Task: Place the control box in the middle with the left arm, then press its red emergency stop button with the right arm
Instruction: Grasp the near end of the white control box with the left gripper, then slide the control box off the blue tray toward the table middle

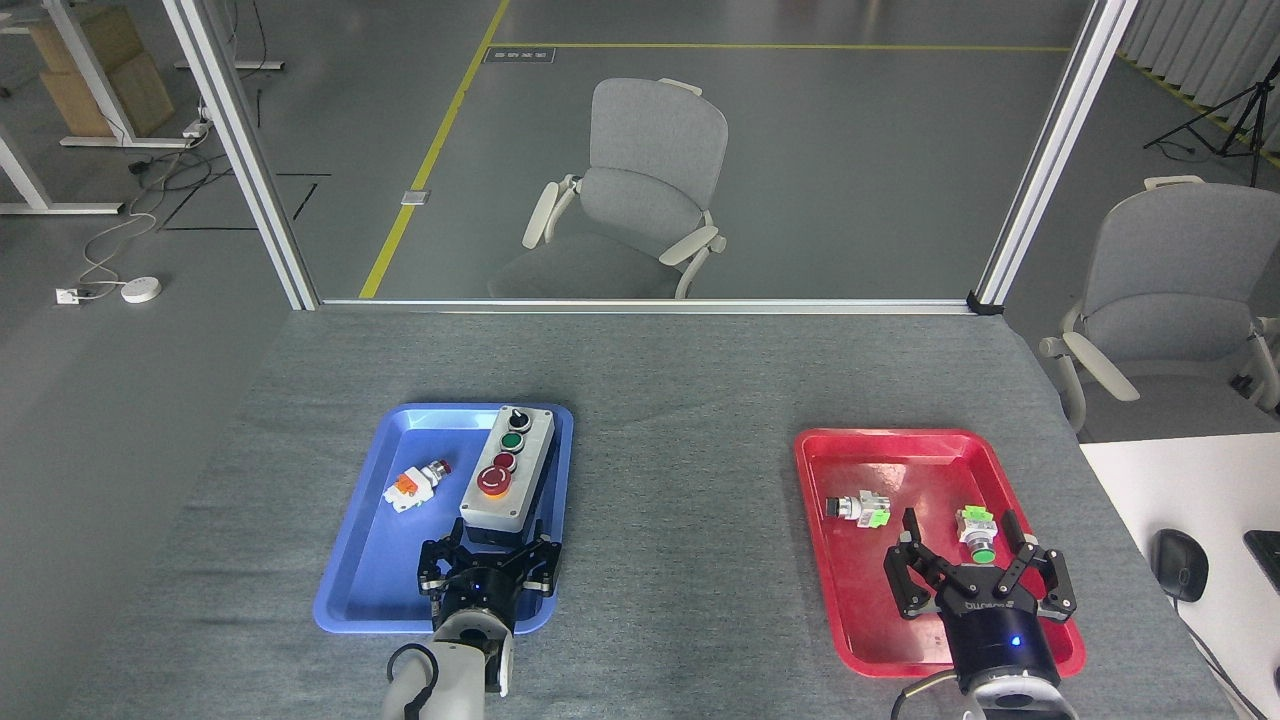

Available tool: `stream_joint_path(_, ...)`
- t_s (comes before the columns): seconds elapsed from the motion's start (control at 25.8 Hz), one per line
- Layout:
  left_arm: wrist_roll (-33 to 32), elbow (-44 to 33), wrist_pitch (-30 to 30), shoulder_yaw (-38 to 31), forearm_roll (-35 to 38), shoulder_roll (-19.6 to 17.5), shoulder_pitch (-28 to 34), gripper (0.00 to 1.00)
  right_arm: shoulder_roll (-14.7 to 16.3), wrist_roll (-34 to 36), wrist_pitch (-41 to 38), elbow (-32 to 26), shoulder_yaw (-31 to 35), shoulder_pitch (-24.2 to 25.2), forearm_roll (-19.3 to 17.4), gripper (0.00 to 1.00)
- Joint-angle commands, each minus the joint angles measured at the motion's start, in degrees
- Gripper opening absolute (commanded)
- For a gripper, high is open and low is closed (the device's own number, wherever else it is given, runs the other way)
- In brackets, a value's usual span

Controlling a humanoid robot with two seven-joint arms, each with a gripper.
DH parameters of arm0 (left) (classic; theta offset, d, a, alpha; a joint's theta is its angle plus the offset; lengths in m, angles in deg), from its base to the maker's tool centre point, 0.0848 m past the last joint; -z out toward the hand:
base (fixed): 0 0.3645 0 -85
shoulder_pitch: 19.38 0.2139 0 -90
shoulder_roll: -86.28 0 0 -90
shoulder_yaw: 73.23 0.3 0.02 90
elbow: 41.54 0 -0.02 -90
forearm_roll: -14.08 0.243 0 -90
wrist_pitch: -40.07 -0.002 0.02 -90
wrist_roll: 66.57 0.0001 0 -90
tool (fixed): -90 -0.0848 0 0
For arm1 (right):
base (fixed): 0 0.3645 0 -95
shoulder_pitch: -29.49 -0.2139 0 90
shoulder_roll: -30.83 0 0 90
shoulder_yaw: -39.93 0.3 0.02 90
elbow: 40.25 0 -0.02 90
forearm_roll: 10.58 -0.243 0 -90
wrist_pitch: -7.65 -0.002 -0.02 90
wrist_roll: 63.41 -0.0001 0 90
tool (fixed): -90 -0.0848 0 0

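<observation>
The control box (506, 468) lies lengthwise along the right side of the blue tray (365, 580). It has a light grey top and a black base. From far to near it carries a black knob, a green button, a small red button and the large red emergency stop button (492, 482). Its far end overlaps the tray's far rim. My left gripper (490, 548) is open at the box's near end, one finger on each side. My right gripper (978, 560) hovers open over the red tray (860, 625), holding nothing.
A loose white and orange push-button part (415, 485) lies in the blue tray, left of the box. The red tray holds two loose button parts (858, 509) (976, 531). A computer mouse (1180, 564) sits on the white desk at right. Grey mat (680, 500) separates the trays.
</observation>
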Motion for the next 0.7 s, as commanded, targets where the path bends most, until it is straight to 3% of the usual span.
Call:
stream_joint_path(0.0, 0.00, 2.80, -0.09, 0.00, -0.12, 0.17, -1.89, 0.99, 0.56, -0.42, 0.19, -0.28, -0.25, 0.09, 0.00, 0.98)
stream_joint_path(0.19, -0.09, 7.46, -0.70, -0.09, -0.21, 0.25, -5.14, 0.99, 0.56, -0.07, -0.16, -0.98, -0.25, -0.09, 0.00, 0.98)
stream_joint_path(0.66, -0.26, 7.90, -0.09, 0.18, -4.07, 0.43, -6.37, 0.96, 0.74, -0.34, 0.01, -0.98, 0.01, 0.00, -0.27, 0.98)
